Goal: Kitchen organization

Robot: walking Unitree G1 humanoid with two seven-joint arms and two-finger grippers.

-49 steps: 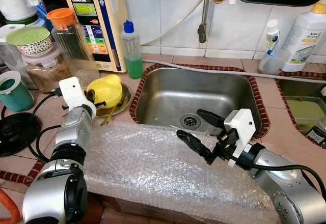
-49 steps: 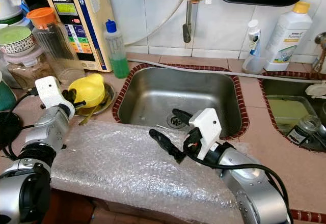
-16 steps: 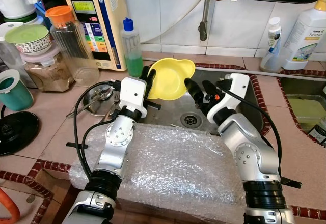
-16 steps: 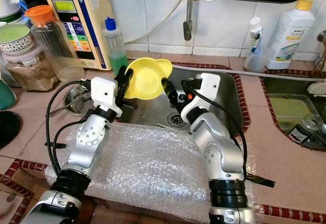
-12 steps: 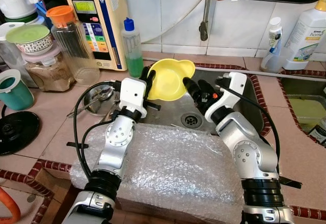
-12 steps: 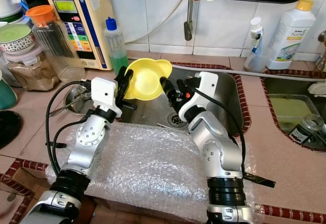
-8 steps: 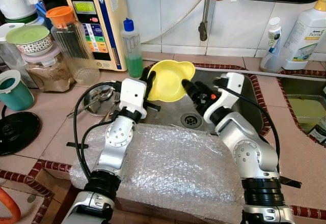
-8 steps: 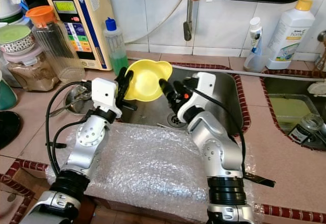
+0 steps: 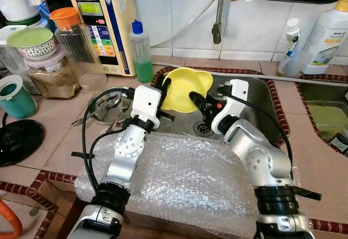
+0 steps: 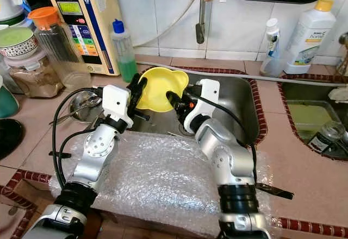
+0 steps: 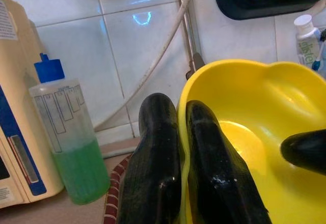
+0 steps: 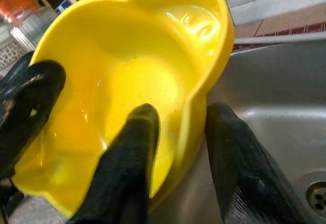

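Over sink (image 9: 239,100): left gripper (image 9: 163,89) fingers clamp yellow bowl (image 9: 185,87); right gripper (image 12: 175,147) has closed in, fingers straddling rim, unclosed — handover pending.

Tiled tabletop (image 9: 54,141) around a steel sink (image 9: 255,100)

A sheet of bubble wrap (image 9: 179,184) lies along its front edge. At the left stand a beige appliance (image 9: 103,24), a green liquid bottle (image 9: 141,54), an orange-capped jar (image 9: 76,43), a teal cup (image 9: 16,98) and a black round base (image 9: 16,141); a white bottle (image 9: 326,35) stands at the far right.
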